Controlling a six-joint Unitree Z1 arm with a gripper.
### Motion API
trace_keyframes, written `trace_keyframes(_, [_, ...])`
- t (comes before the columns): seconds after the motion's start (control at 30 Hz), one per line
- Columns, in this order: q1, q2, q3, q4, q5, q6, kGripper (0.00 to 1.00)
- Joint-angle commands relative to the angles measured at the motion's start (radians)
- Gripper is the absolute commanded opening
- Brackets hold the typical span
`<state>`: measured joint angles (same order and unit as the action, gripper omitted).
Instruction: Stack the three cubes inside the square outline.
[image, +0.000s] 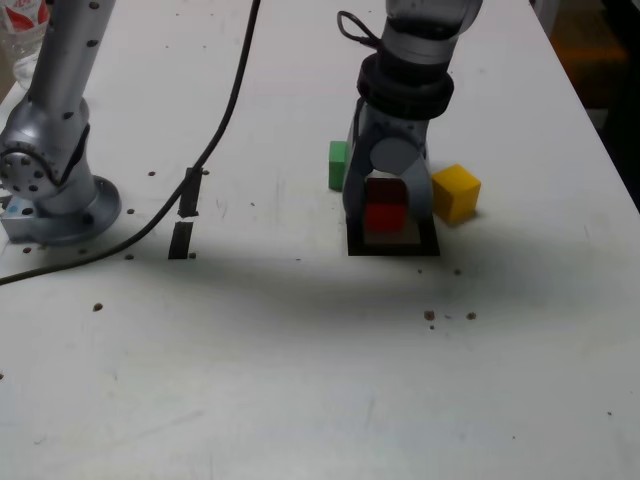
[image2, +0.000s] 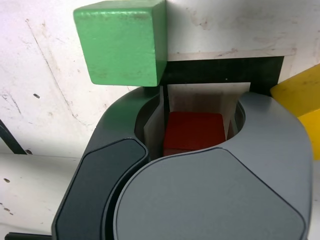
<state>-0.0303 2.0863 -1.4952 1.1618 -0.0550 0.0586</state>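
My jaws (image: 386, 222) point down over the square outline (image: 393, 246) on the white bench (image: 300, 350), one finger on either side of the red cube (image: 385, 215). The red cube sits between them, on the outline's white centre. My jaws look partly open around the cube, not grasping it, though the wrist view hides the contact points behind my own housing. The green cube (image: 338, 165) stands on the bench just outside the outline, on the exterior view's left of my jaws. The yellow cube (image: 456, 191) stands just outside on the exterior view's right. Two short black tape strips (image: 185, 215) lie nearly end to end, near my base (image: 55, 200).
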Motion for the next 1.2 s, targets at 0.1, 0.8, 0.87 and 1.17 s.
trace_keyframes(0.1, [0.001, -0.003, -0.001, 0.007, 0.000, 0.000, 0.61])
trace_keyframes(0.8, [-0.002, -0.129, -0.054, 0.182, 0.116, -0.057, 0.67])
trace_keyframes(0.87, [-0.007, -0.149, -0.062, 0.203, 0.122, -0.062, 0.67])
trace_keyframes(1.17, [-0.060, -0.187, -0.137, 0.240, 0.127, -0.071, 0.67])
